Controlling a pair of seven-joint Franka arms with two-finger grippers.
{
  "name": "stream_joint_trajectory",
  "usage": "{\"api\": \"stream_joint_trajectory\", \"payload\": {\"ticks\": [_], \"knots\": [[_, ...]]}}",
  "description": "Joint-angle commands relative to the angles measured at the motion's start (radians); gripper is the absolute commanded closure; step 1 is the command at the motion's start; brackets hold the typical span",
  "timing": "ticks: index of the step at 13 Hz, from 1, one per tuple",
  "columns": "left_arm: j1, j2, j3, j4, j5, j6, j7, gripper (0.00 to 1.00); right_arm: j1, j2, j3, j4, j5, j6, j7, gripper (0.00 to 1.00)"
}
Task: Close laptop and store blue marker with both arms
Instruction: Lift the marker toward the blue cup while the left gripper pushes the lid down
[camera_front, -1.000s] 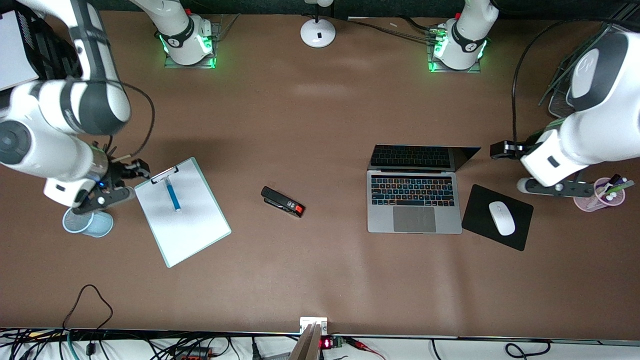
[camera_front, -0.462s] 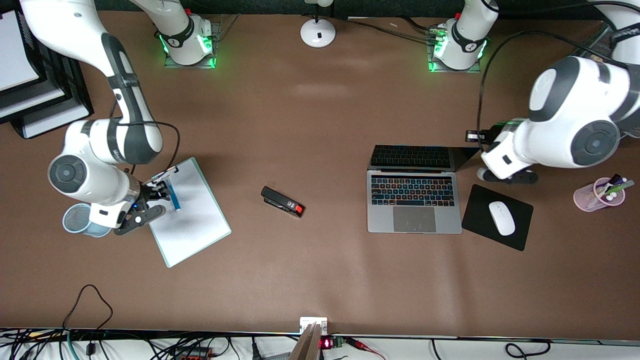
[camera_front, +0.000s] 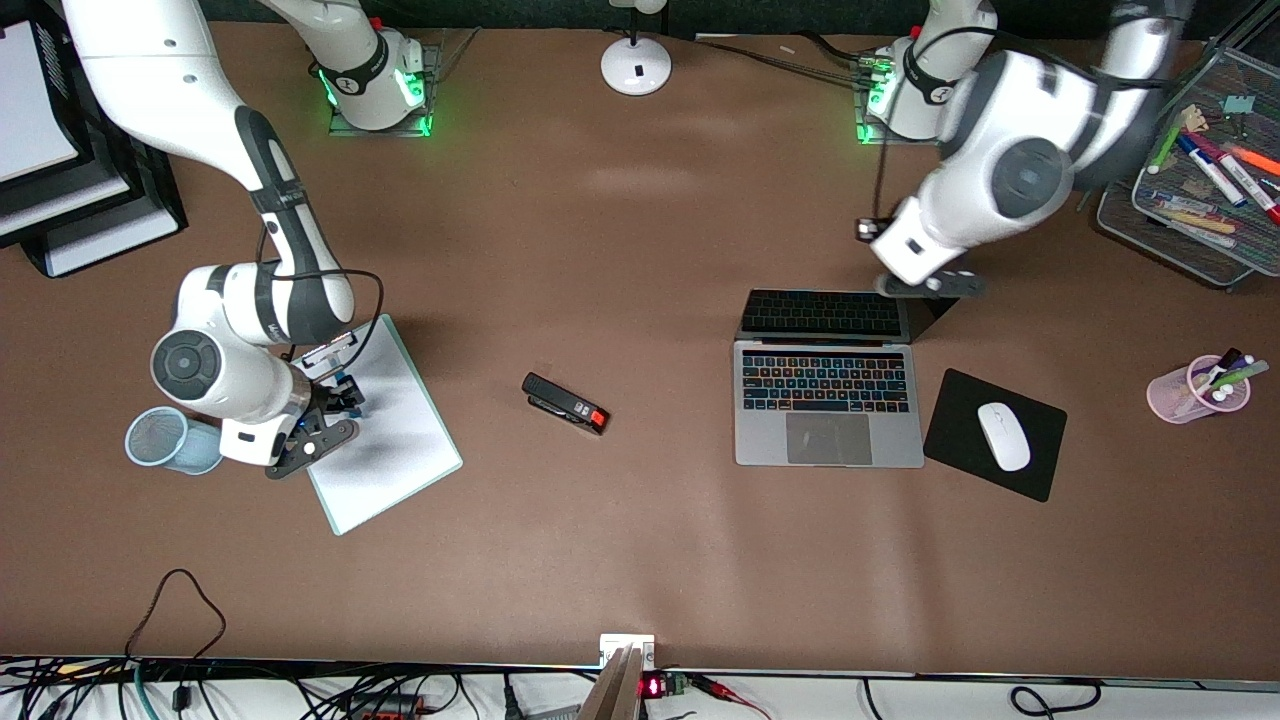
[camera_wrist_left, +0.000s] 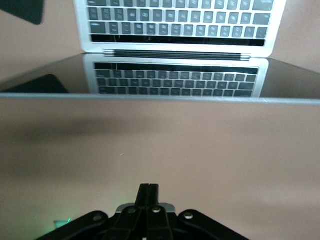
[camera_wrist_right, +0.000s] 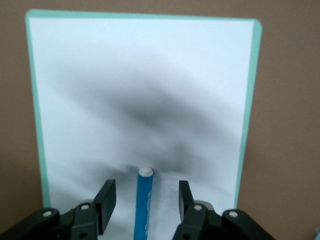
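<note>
the right gripper (camera_wrist_right: 145, 200) hangs low over the clip end of a white clipboard (camera_front: 380, 440), its two black fingers (camera_wrist_right: 106, 199) spread apart with the blue marker (camera_wrist_right: 143, 200) lying between them. neither finger touches the marker. the marker is a slim light-blue stick with a white end, resting flat on the clipboard's white sheet, which has a mint-green edge. in the front view the right gripper (camera_front: 338, 395) sits at about nine o'clock of the table, and only a short bit of the blue marker (camera_front: 345, 387) shows beside it. a pale blue mesh cup (camera_front: 165, 440) stands just beside the clipboard, toward the right arm's end of the table.

the left gripper (camera_wrist_left: 149, 192) has its fingers pressed together, with nothing between them. it hovers over bare brown table (camera_front: 640, 560) just past the top edge of the laptop (camera_front: 828, 385) lid, at about two o'clock in the front view, where the left gripper (camera_front: 868, 228) shows as a small dark tip. the laptop stands open, its dark screen (camera_wrist_left: 175, 80) mirroring the black keys.

a black stapler (camera_front: 565, 403) with a red tip lies near the table's middle. a white mouse (camera_front: 1003, 436) rests on a black mouse pad (camera_front: 965, 400) beside the laptop. a pink cup (camera_front: 1185, 395) of pens stands at three o'clock, and a wire tray (camera_front: 1190, 250) of markers at two o'clock.
</note>
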Motion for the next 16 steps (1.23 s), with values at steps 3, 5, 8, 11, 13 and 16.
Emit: {"api": "stream_joint_trajectory", "payload": {"ticks": [3, 5, 8, 11, 13, 16], "knots": [[0.012, 0.022, -0.015, -0.123, -0.001, 0.3, 0.015, 1.0, -0.009, 0.032, 0.005, -0.028, 0.019, 0.056, -0.032, 0.49], [0.012, 0.06, -0.017, -0.12, -0.001, 0.404, 0.015, 1.0, -0.01, 0.045, 0.005, -0.028, 0.018, 0.059, -0.032, 0.5], [0.013, 0.102, -0.014, -0.109, -0.001, 0.518, 0.061, 1.0, -0.01, 0.055, 0.005, -0.026, 0.019, 0.057, -0.031, 0.62], [0.027, 0.157, -0.006, -0.068, 0.001, 0.584, 0.091, 1.0, -0.01, 0.054, 0.005, -0.023, 0.019, 0.054, -0.028, 0.76], [0.028, 0.204, -0.003, -0.019, 0.025, 0.587, 0.094, 1.0, -0.01, 0.051, 0.005, -0.015, 0.021, 0.049, -0.023, 0.94], [0.028, 0.27, 0.026, 0.067, 0.068, 0.584, 0.093, 1.0, -0.01, 0.014, 0.005, 0.0, 0.021, 0.024, -0.022, 1.0]]}}
